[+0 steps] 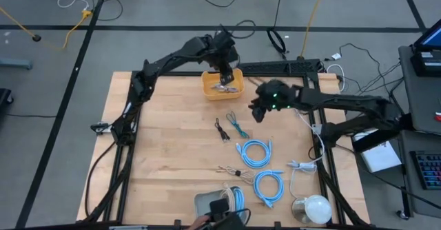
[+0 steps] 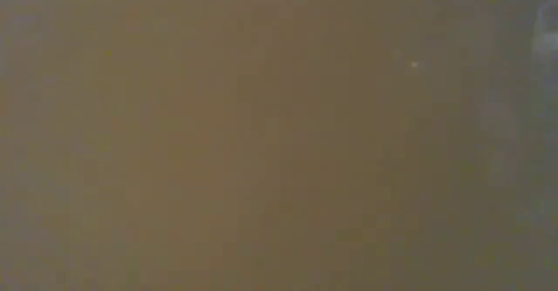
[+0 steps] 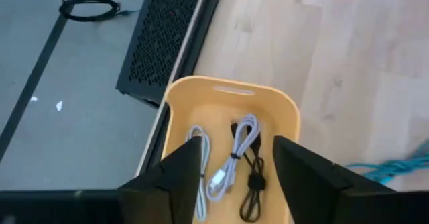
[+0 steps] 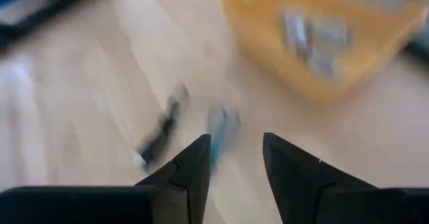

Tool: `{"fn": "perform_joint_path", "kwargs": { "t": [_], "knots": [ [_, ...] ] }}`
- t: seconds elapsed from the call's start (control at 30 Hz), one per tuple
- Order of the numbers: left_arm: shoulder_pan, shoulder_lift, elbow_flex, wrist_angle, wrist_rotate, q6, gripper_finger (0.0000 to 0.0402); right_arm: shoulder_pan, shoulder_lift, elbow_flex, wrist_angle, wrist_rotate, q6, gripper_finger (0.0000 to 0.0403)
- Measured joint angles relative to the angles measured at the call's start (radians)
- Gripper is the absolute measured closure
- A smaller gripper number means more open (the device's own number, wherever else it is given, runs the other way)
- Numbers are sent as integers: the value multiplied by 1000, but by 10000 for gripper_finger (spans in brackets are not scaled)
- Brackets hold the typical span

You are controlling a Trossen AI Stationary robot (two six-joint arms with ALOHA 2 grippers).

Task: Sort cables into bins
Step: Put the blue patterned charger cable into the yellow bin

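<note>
The orange-yellow bin (image 1: 222,83) stands at the table's far middle; grey cables (image 3: 231,153) and a black one (image 3: 253,184) lie in it. My left gripper (image 3: 238,177) hangs open above the bin, nothing between its fingers. My right gripper (image 4: 234,160), open and touching nothing, hovers to the bin's right, above the short black cable (image 1: 222,129) and teal cable (image 1: 238,125). Two light-blue coils (image 1: 255,152) (image 1: 269,185) and a beige cable (image 1: 231,169) lie nearer. The grey bin (image 1: 207,202) at the near edge holds a light-blue cable (image 1: 238,199).
A round white dome (image 1: 313,208) and a loose white cord with plug (image 1: 303,164) sit at the near right. A black perforated panel (image 3: 167,29) runs along the far edge behind the orange bin. The low view is wholly covered by a brown blur.
</note>
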Motion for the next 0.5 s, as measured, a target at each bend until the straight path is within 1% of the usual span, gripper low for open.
{"fn": "perform_joint_path", "kwargs": {
  "t": [0.07,0.13,0.2,0.23,0.33,0.43,0.5],
  "knots": [
    [-6,-29,19,-32,0,-19,197,-1,52,-63,47,-42,35,271],
    [-21,-72,20,-45,3,-46,192,0,103,-120,139,-104,81,271],
    [-36,-116,20,-60,6,-72,191,5,146,-151,245,-173,119,271],
    [-46,-137,20,-68,4,-84,191,9,163,-155,281,-192,130,271],
    [-74,-199,20,-90,-16,-119,190,30,210,-142,303,-202,130,271],
    [-111,-253,21,-94,-62,-142,190,49,240,-135,296,-205,137,271],
    [-142,-276,21,-102,-96,-147,190,62,264,-132,301,-225,149,271]
  ]
}}
